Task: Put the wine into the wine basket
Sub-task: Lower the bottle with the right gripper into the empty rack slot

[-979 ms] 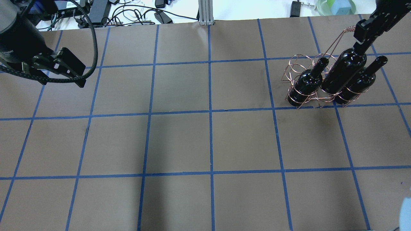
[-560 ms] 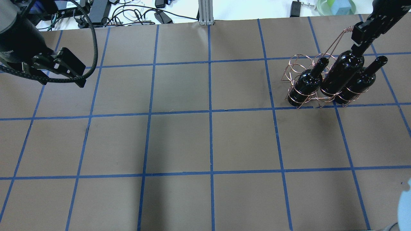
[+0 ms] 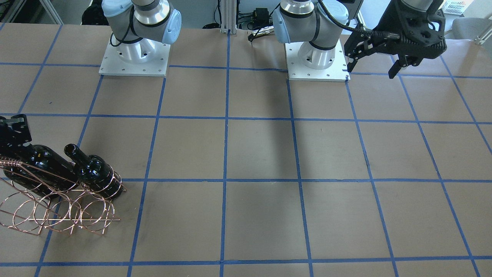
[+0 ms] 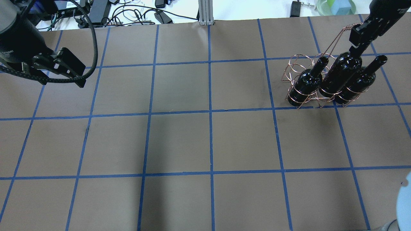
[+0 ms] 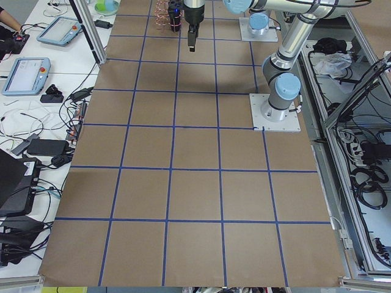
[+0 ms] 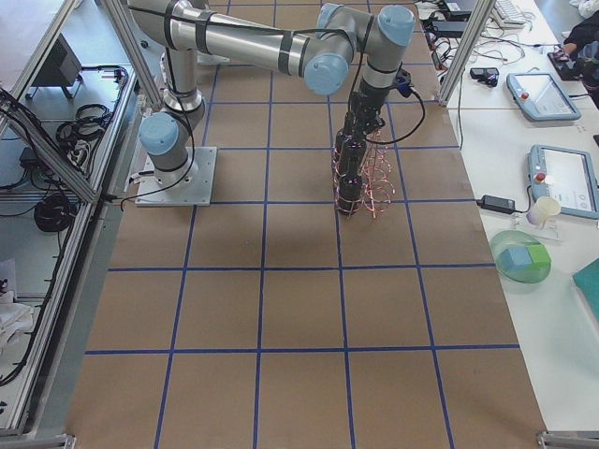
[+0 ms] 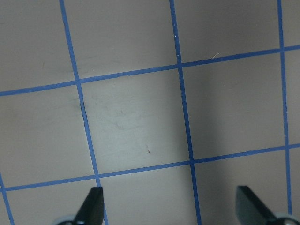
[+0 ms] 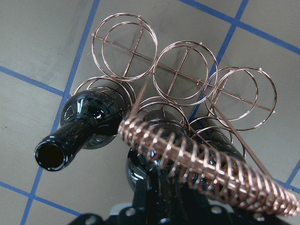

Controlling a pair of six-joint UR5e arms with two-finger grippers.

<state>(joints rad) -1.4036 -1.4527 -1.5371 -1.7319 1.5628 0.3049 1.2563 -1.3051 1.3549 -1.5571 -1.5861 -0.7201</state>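
The copper wire wine basket stands at the far right of the table, its far row of loops empty. Three dark wine bottles sit in its near row. My right gripper is shut on the neck of the middle bottle, which stands in the middle loop beside the twisted handle. The two outer bottles stand free. In the right wrist view one outer bottle's open mouth shows. My left gripper is open and empty, far from the basket, over bare table.
Cables and power bricks lie along the far edge with an aluminium post and a green bowl. The two arm bases stand at the robot's side. Brown paper with a blue tape grid covers the table.
My right gripper has lowered the middle bottle deeper into its loop. The left arm, the basket and the two outer bottles have not moved.
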